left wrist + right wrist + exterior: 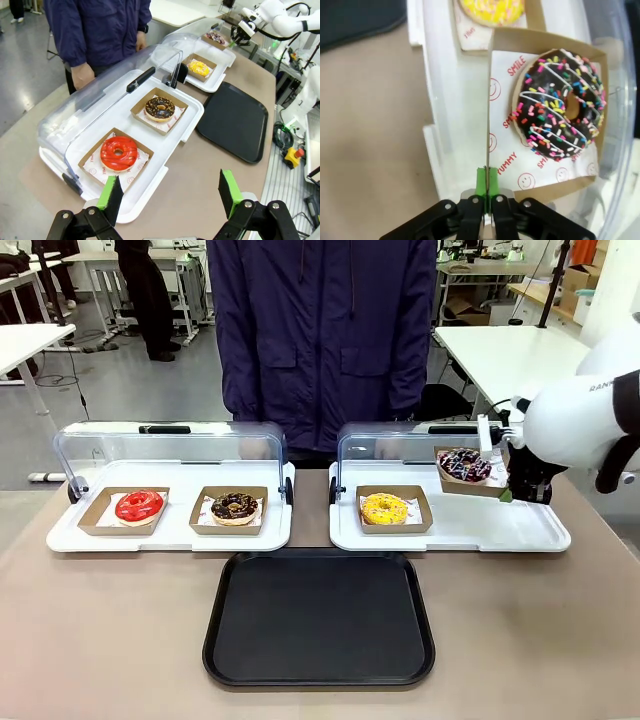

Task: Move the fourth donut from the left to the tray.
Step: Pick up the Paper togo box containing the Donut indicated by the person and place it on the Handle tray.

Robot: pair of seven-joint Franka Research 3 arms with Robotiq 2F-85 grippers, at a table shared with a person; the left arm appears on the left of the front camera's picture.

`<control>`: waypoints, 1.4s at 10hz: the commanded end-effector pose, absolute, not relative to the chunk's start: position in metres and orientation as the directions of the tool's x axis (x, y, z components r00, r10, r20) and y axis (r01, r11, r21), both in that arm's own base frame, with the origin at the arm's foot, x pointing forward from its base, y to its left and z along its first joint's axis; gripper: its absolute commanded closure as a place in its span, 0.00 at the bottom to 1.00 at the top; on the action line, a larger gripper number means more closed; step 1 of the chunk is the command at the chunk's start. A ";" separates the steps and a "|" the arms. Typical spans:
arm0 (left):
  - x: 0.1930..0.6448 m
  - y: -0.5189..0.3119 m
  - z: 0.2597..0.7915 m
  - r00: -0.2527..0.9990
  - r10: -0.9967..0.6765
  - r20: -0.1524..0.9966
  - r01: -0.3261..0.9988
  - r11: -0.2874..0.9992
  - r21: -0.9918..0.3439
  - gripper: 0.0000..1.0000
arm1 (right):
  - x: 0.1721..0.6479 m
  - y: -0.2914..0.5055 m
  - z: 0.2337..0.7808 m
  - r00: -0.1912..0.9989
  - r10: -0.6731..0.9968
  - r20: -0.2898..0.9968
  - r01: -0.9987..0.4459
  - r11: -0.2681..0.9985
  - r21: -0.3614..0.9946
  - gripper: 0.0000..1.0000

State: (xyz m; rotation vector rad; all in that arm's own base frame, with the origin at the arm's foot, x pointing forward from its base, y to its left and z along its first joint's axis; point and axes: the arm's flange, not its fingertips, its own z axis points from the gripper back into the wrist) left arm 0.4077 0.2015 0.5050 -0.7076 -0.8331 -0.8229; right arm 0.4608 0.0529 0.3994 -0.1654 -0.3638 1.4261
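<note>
The fourth donut [464, 465] [560, 102], chocolate-iced with white streaks and coloured sprinkles, sits in its brown cardboard holder [545, 42]. My right gripper [507, 495] [486, 180] is shut on the holder's side wall and holds it tilted a little above the right white display tray [520, 530]. The black tray [320, 620] [232, 122] lies at the table's front middle with nothing on it. My left gripper [170, 197] stands open above the table's left end, near the red donut [119, 152], holding nothing.
The left display tray [170, 535] carries the red donut [139, 506] and a chocolate donut with golden sprinkles [235, 507]. A yellow-iced donut [385, 508] remains on the right one. Both clear lids [170, 445] stand raised. A person [320, 340] stands at the far edge.
</note>
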 end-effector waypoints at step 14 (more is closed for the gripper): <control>0.407 0.202 0.505 0.398 -0.340 0.852 0.851 0.483 -0.205 0.00 | 0.362 0.208 0.413 0.130 0.984 0.123 -0.947 0.160 -0.277 0.98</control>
